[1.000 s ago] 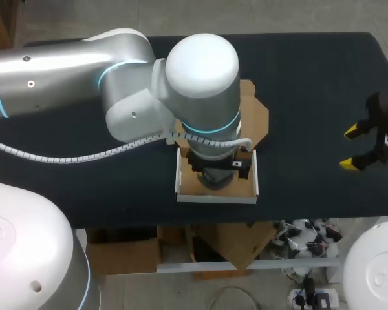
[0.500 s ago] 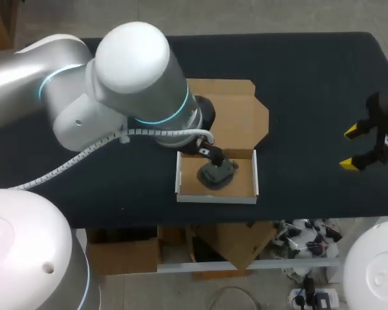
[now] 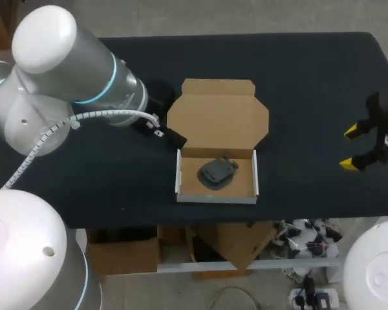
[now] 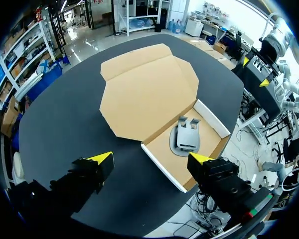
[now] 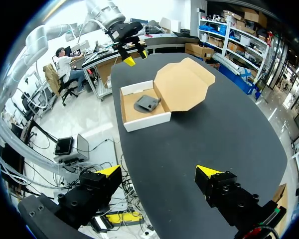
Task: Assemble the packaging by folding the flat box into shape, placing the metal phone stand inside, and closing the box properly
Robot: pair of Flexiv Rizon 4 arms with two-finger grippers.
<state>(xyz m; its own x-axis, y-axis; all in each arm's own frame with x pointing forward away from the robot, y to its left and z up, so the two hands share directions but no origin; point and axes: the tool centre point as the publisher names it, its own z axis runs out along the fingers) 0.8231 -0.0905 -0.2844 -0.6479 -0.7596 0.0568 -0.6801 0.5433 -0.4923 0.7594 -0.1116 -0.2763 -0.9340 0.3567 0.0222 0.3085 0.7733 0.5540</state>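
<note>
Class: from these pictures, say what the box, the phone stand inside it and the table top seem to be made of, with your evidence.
The box: cardboard, matte brown inside, white outer walls, creased folds. The phone stand: smooth dark grey, dull sheen; likely painted metal, plastic not ruled out. The table: matte black covering, little glare; material uncertain.

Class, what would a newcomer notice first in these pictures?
The open cardboard box at the near middle of the table, its lid flap lying flat behind it, with the dark metal phone stand inside. Then the silver left arm over the left side, and the right gripper, open, at the right edge.
</note>
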